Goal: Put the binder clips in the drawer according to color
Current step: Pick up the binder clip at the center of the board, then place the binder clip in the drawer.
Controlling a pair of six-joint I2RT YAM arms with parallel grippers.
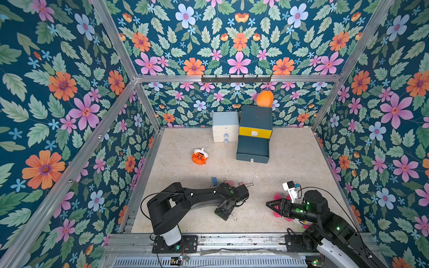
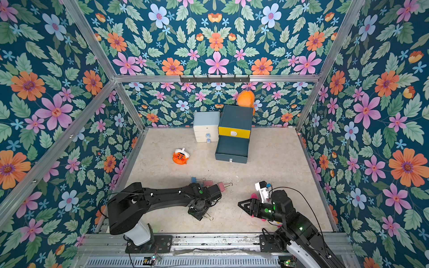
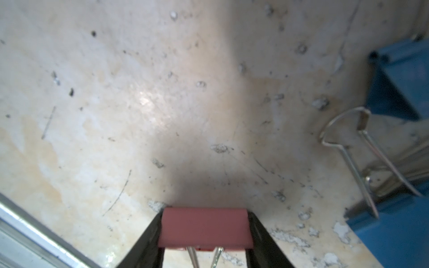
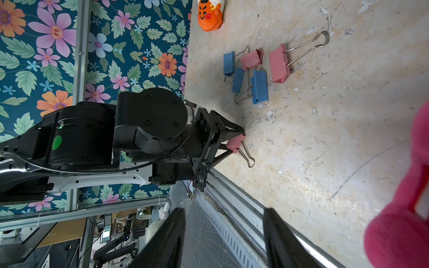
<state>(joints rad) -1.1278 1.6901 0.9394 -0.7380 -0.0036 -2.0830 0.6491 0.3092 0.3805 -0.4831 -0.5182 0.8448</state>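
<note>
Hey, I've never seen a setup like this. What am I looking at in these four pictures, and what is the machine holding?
Two black robot arms stand at a table's edge, each ending in a two-fingered gripper. Two pictures look down on the whole booth; two come from cameras on the arms' wrists. The left gripper pinches a pink binder clip. The right gripper is open and empty. More blue and pink clips lie loose on the beige table. At the back, a dark cabinet has a yellow drawer front and a lower drawer pulled open, beside a white drawer unit. An orange toy lies nearby.
</note>
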